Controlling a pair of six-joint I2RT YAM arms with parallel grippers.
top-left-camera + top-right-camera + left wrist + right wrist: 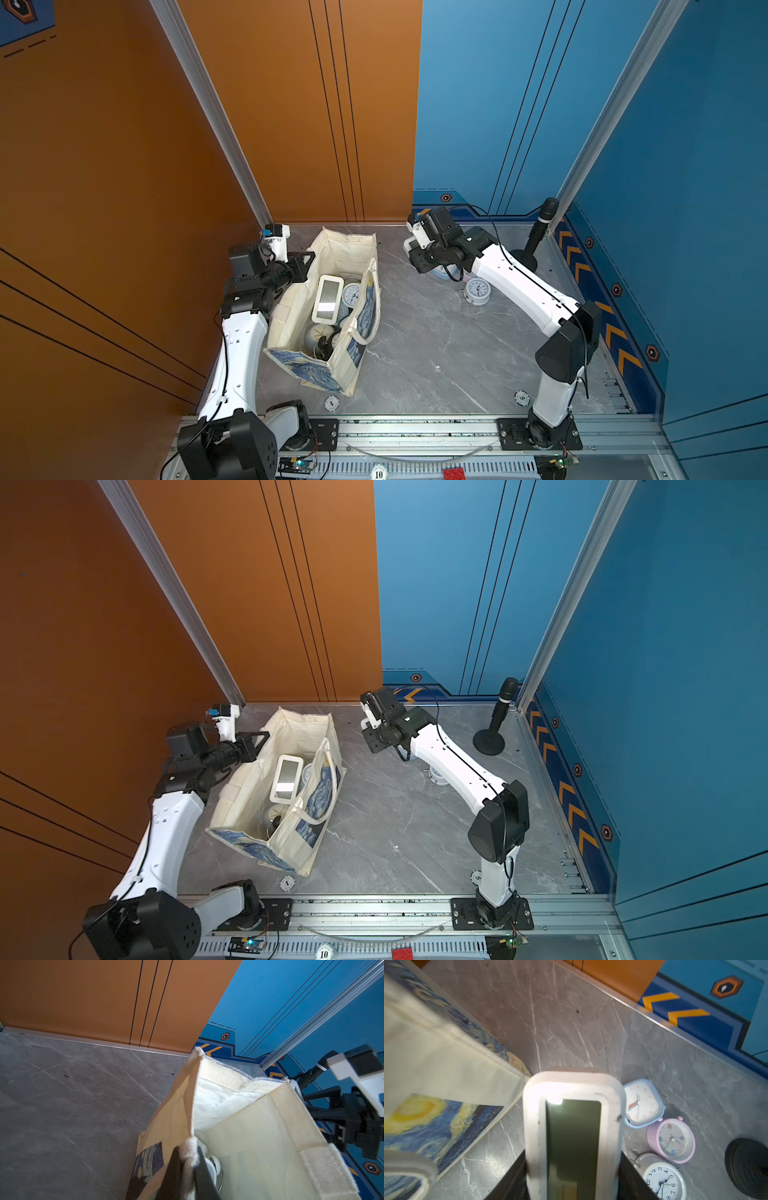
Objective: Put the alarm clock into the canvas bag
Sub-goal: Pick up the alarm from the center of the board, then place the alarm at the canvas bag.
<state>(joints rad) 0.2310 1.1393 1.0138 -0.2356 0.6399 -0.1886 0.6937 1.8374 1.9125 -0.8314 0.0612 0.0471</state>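
The left pincer (188,1152) pinches the rim of the canvas bag (286,316) at the nine o'clock of the worktop (415,340) (clocks (352,294) lie inside), while the right pincer (573,1154), half spread, grips the white alarm clock (572,1086).

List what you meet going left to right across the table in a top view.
canvas bag → right gripper, holding a white digital clock → white round alarm clock → microphone stand
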